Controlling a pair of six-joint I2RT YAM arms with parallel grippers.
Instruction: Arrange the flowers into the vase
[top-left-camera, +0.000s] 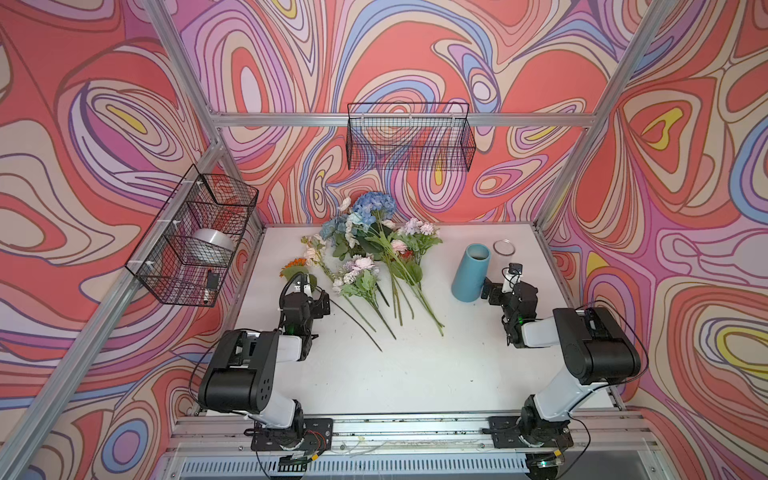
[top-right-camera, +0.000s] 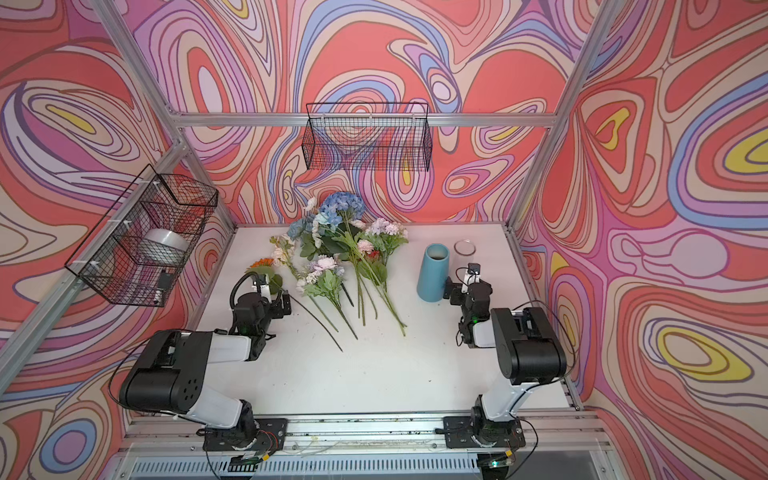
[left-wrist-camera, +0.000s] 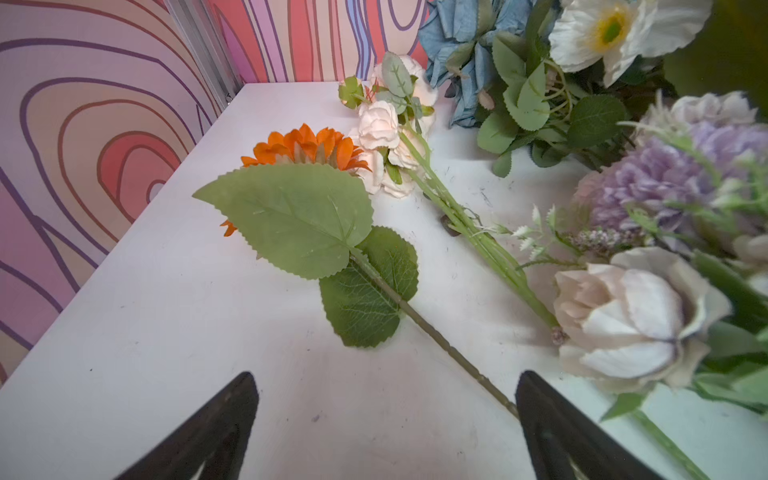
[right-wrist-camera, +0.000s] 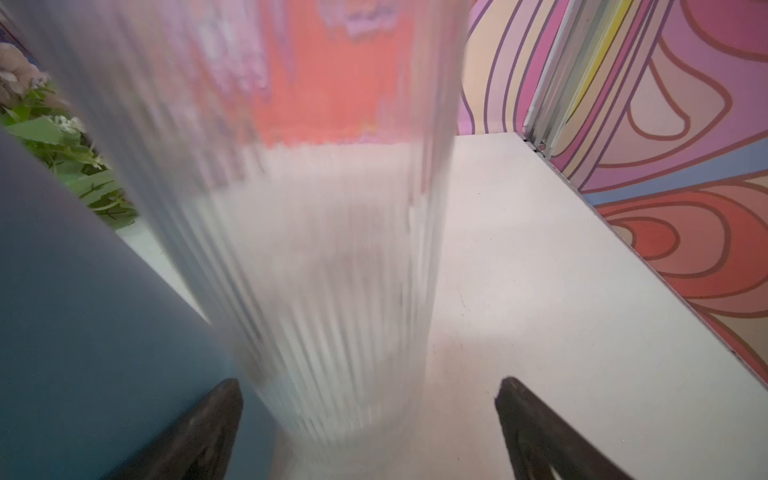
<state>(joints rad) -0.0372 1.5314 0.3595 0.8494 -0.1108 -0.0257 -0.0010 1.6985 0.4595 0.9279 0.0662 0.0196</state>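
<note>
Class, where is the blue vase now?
In both top views, the blue vase stands right of the flowers, with the glass vase and the open right gripper close on its right.

Both top views are bright under even, diffuse light; the white table (top-left-camera: 415, 374) shows only faint, soft shadows; patterned walls (top-left-camera: 104, 124) around the table splay with wide-angle stretch; in the right wrist view, the ribbed glass vase (right-wrist-camera: 291, 249) is badly smeared, in the left one the lilac blooms (left-wrist-camera: 665, 174) slightly soft.
</note>
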